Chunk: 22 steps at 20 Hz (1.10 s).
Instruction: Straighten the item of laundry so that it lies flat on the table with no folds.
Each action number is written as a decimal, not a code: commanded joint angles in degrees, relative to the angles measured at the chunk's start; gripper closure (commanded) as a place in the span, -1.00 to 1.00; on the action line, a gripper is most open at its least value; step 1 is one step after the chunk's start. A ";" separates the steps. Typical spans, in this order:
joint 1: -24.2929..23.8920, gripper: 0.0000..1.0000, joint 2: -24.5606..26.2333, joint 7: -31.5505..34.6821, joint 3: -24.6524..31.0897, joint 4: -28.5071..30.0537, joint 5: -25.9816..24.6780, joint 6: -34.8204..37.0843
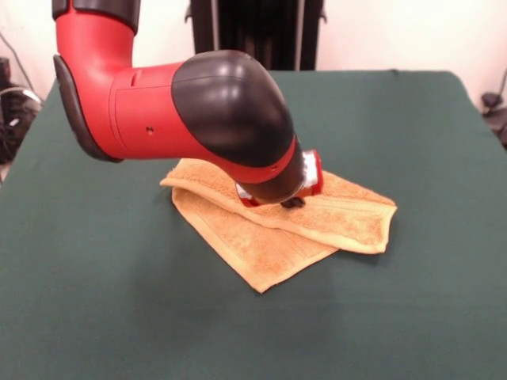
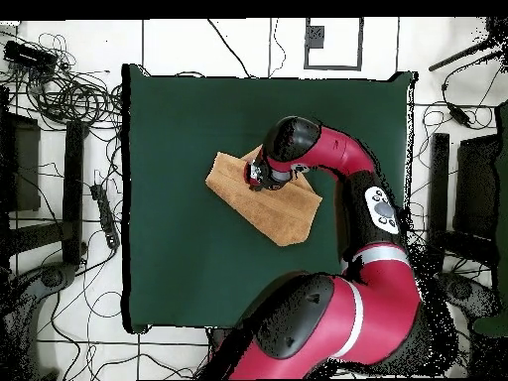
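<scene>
Orange-tan terry lay folded on the dark green surface (image 1: 95, 277): the towel (image 1: 261, 253) sat around the middle, somewhat toward the far edge in the front view, doubled over itself so that an upper layer ran as a band across a lower layer whose corner pointed toward the near edge. We judged it far from flat, with at least one long fold left to open.

The arm (image 1: 198, 111) reached down over the towel, and the gripper (image 1: 293, 202) was low at the folded upper layer, apparently touching or just above the cloth. We took this placing as a bid for the doubled edge, since lifting that layer and drawing it outward would undo the fold. The jaws were set closed; whether they were clenched on cloth we could not tell from either view.

The front view showed the layering, the hemmed edge of the top flap and the corner poking out beneath. The overhead view lost that relief but gave the towel (image 2: 268, 203) as a slanted strip, well clear of every edge of the surface (image 2: 169, 268), with the gripper (image 2: 260, 177) over its upper long side and ample bare cloth all around for spreading.
</scene>
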 commanded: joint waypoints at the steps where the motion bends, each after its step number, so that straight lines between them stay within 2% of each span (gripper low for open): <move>1: -0.11 1.00 8.03 -4.75 -1.64 0.93 -9.75 -17.04; 12: -0.04 1.00 7.75 -5.04 -1.58 1.58 -10.60 -19.22; 19: 0.42 1.00 7.62 -5.90 -2.07 1.08 -11.27 -17.22; 22: 0.92 1.00 6.49 -6.11 -2.54 1.19 -11.29 -13.91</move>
